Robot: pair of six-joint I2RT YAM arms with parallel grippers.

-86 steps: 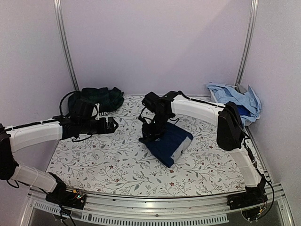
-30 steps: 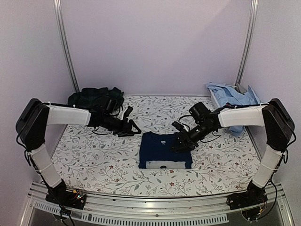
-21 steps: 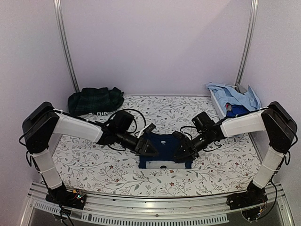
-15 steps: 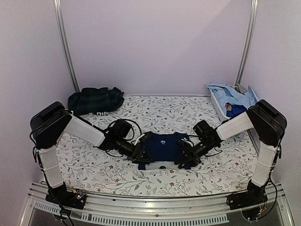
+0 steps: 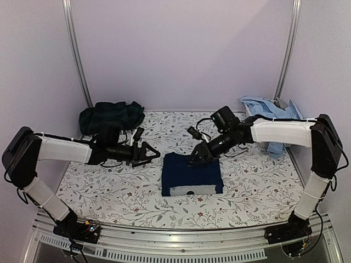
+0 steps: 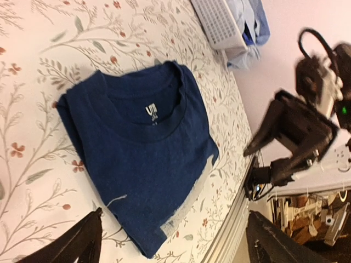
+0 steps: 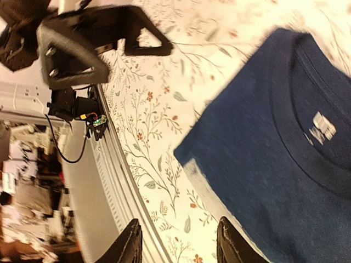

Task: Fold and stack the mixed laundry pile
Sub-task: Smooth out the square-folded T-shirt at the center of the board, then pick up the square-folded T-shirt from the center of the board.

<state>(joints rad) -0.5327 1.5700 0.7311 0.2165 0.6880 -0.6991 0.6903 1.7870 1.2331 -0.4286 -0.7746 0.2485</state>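
I see L gripper [image 5: 150, 154] spread wide and R gripper [image 5: 196, 158] part open, both empty. Folded navy T-shirt [image 5: 192, 174] lies mid-counter [image 5: 120, 192], twd near edge. Blue shirts [image 5: 271, 109] far-right corner, plaid piece [image 5: 109, 115] far-left.

T-shirt [image 5: 192, 175] between left tool [image 5: 147, 154], right tool [image 5: 196, 159]

There is a small white neck label [image 6: 151, 111] inside the collar of the folded navy blue T-shirt [image 6: 137, 164]. Its top letters look like "UT"; the finer lines beneath are unreadable.
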